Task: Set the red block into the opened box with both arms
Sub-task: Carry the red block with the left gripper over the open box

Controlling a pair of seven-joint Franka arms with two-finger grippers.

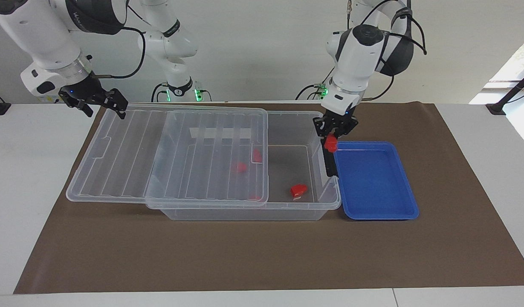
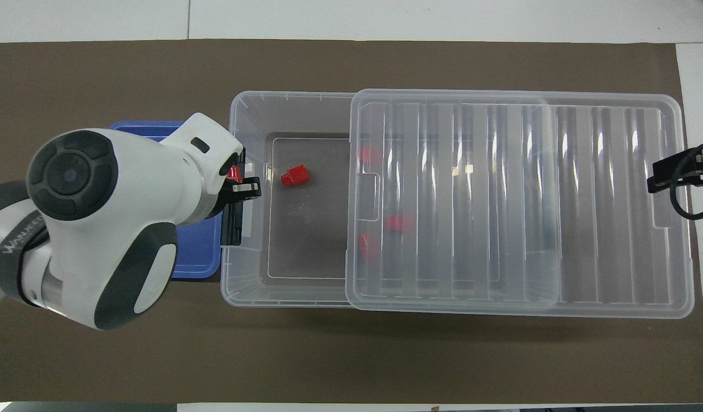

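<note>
My left gripper (image 1: 333, 134) is shut on a small red block (image 1: 330, 144) and hangs over the latch end of the clear box (image 1: 287, 123). In the overhead view the left gripper (image 2: 239, 179) and red block (image 2: 233, 171) sit above the black latch (image 2: 234, 223). The box's ribbed lid (image 1: 129, 157) is slid toward the right arm's end, leaving the latch end uncovered. My right gripper (image 1: 104, 108) stands open by the lid's outer corner, at the lid's end (image 2: 663, 177) in the overhead view, holding nothing.
A red block with a white patch (image 1: 299, 190) lies in the box's uncovered part, and three more red blocks (image 1: 240, 167) show through the lid. A shallow blue tray (image 1: 372, 183) sits beside the latch end. The bases of my two arms stand at the table's edge.
</note>
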